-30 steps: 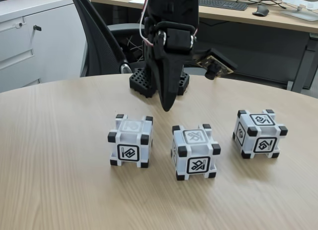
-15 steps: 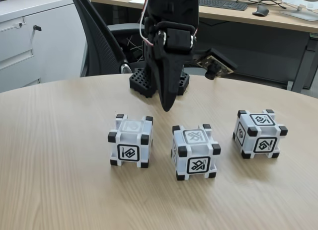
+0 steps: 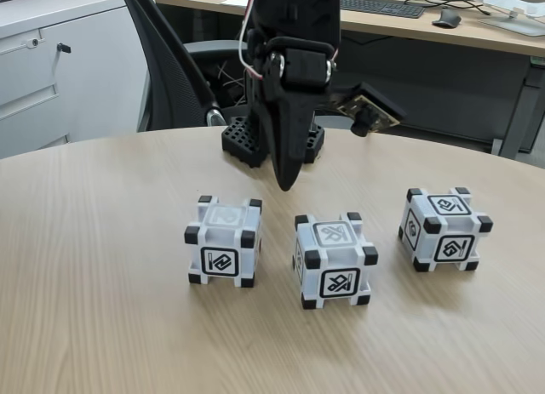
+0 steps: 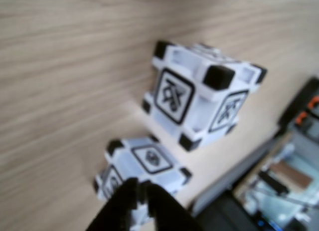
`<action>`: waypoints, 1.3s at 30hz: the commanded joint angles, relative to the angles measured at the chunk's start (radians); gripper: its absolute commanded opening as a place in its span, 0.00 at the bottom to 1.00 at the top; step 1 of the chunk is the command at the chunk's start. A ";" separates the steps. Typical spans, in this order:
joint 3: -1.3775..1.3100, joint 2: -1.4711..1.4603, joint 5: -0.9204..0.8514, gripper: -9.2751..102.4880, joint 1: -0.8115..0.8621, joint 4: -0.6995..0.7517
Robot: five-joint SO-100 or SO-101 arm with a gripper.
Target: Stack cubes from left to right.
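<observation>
Below the closed fingers (image 3: 285, 183), slightly forward, three unstacked cubes (image 3: 336, 259).

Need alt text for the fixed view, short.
Three white cubes with black corners sit apart in a row on a wooden table: left cube, middle cube, right cube. The black gripper hangs shut above and behind them, between left and middle, holding nothing.

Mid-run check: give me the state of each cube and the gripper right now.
Left cube: upright on the table, unstacked, untouched.
Middle cube: on the table, unstacked, apart from both neighbours.
Right cube: on the table, unstacked.
Gripper: shut, empty, hanging above the table behind the cubes.
</observation>
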 commanded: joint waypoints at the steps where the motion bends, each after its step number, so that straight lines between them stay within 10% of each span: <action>1: -0.005 -0.014 -0.009 0.08 0.005 0.018; 17: -0.160 -0.077 -0.023 0.08 0.005 0.017; 39: -0.913 -1.203 0.196 0.08 0.009 0.018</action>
